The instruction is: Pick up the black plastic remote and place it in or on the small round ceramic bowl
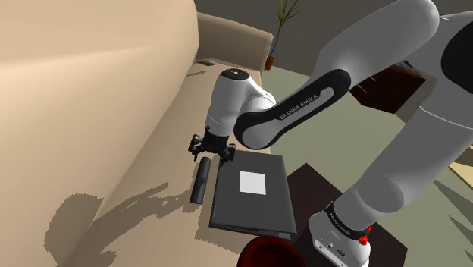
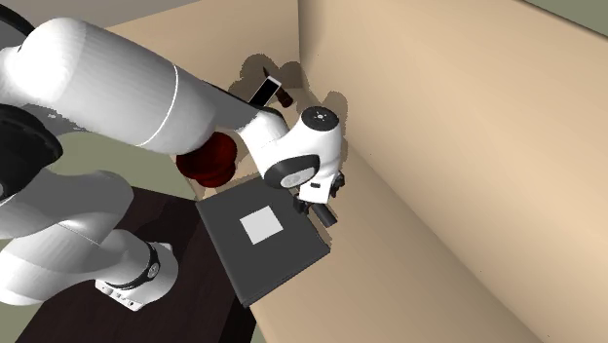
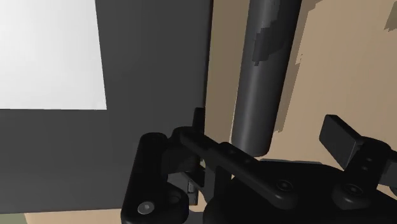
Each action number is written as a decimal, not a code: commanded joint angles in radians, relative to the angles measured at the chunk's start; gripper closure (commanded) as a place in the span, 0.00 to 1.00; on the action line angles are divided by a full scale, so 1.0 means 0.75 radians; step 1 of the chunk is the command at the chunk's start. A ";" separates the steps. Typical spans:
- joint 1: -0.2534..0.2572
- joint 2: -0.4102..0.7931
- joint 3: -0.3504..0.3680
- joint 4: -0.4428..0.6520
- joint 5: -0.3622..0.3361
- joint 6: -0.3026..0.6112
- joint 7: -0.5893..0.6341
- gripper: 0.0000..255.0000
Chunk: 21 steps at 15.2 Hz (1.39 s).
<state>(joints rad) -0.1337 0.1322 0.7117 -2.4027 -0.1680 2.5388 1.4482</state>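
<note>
The beige surface [image 1: 163, 235] carries everything, and the white arm [image 1: 303, 106] reaches down over it. A dark grey slab [image 1: 254, 205] lies along its open edge, with the dark red bowl [image 1: 269, 252] at that edge. The black remote [image 1: 201, 182] lies just beside the slab's inner side. The claw [image 1: 208, 149] hangs wide, straddling the remote's end untouched, seemingly lined up to grip.

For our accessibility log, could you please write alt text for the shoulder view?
A white robot arm holds its open black end effector over one end of a black remote lying on a beige surface. A dark flat slab with a white square lies beside the remote, and a dark red bowl sits at the picture's lower edge.
</note>
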 commanded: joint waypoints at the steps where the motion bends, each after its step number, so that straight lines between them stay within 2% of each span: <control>1: 0.034 0.084 -0.031 0.032 -0.103 0.028 0.111 0.00; 8: 0.100 0.213 -0.120 0.042 -0.264 0.116 0.224 0.00; 15: 0.100 0.212 -0.121 0.042 -0.264 0.116 0.224 0.00; 16: 0.103 0.218 -0.125 0.044 -0.270 0.119 0.227 1.00; 21: 0.100 0.214 -0.120 0.048 -0.263 0.111 0.222 1.00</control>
<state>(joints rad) -0.0589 0.2904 0.6228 -2.3635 -0.3644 2.6249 1.6136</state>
